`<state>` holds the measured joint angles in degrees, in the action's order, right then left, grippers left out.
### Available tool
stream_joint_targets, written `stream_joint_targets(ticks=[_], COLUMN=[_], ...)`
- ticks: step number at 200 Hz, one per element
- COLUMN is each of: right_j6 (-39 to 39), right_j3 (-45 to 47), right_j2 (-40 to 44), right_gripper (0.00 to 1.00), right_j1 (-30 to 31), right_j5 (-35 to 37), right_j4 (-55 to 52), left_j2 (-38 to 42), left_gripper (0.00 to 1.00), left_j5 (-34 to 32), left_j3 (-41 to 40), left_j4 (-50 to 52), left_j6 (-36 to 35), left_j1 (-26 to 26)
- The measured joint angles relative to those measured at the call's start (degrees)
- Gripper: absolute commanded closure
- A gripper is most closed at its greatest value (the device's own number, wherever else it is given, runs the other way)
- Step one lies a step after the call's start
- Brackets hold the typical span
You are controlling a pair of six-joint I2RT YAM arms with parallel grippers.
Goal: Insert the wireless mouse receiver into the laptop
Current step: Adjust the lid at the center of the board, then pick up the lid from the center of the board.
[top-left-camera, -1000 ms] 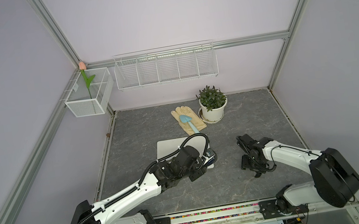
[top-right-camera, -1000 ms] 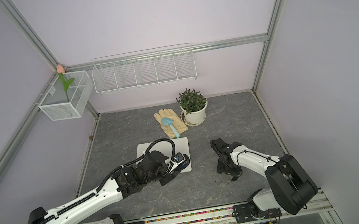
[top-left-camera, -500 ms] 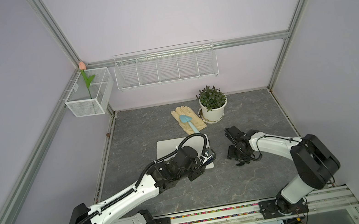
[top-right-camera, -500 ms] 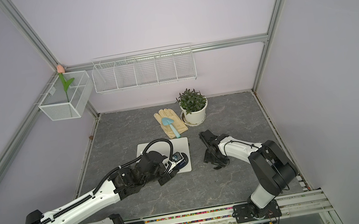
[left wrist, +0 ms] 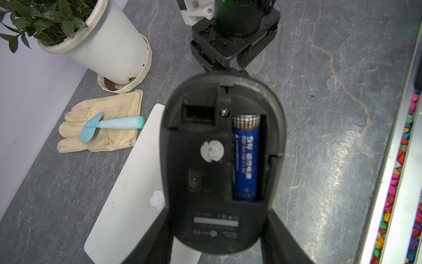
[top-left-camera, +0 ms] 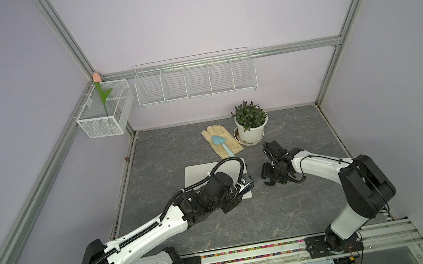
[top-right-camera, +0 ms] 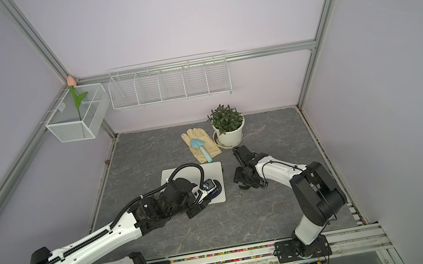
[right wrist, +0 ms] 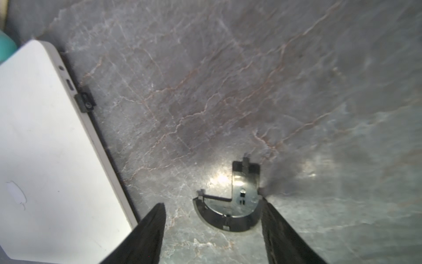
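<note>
A: Grips?
B: The left gripper [left wrist: 218, 230] clamps the wireless mouse [left wrist: 219, 160], belly up (slot empty); the right gripper [right wrist: 212, 205] is released over the cover [right wrist: 228, 219].
A: Step?
B: The receiver [right wrist: 85, 102] looks seated in the laptop [right wrist: 45, 148] edge — next, pinch the cover squarely.

Bare table [top-left-camera: 273, 214] runs wide along the front and to the left of the laptop [top-left-camera: 202, 172]. The mouse [left wrist: 222, 160], clamped in the left gripper [left wrist: 218, 208], hangs over the laptop's near right corner and blocks it from above. A narrow clear strip separates the laptop's right edge, where the receiver [right wrist: 85, 101] sits, from the right gripper [right wrist: 212, 203], whose 2 spread fingers straddle the cover [right wrist: 228, 219]. Glove [top-left-camera: 234, 143], trowel [top-left-camera: 218, 140] and pot [top-left-camera: 251, 132] crowd the far side.
</note>
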<state>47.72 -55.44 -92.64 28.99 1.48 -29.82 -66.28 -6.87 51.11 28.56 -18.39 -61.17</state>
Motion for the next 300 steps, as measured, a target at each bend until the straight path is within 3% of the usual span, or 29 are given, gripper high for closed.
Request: stream_joint_targets(ticks=[29, 79, 123, 177, 300], right_j6=[-6.3, -31.0, -43.2, -46.9, -44.5], right_j3=[-1.8, -17.0, -23.1, -21.6, -14.7], right_j2=[0.2, -9.1, -14.3, -15.0, -14.4], right_gripper=[0.32, 0.35, 0.40, 0.40, 0.45], right_j1=[-1.2, -1.5, -1.5, -1.1, 2.5], right_j5=[0.0, -3.2, 2.5, 7.7, 11.2], right_j4=[-3.0, -10.4, -15.9, -18.6, -20.2], left_j2=[-0.1, -0.1, 0.2, 0.2, 0.3], left_gripper=[0.57, 0.57, 0.57, 0.57, 0.57], left_j5=[0.0, -0.3, -0.2, -0.2, -0.4], left_j3=[0.0, 0.0, -0.8, -0.9, -0.9], left_j4=[0.0, 0.1, 0.3, 0.5, 0.5], left_j6=[0.6, 2.3, 3.0, 3.0, 3.0], left_j1=[0.0, 0.0, 0.0, 0.0, 0.0])
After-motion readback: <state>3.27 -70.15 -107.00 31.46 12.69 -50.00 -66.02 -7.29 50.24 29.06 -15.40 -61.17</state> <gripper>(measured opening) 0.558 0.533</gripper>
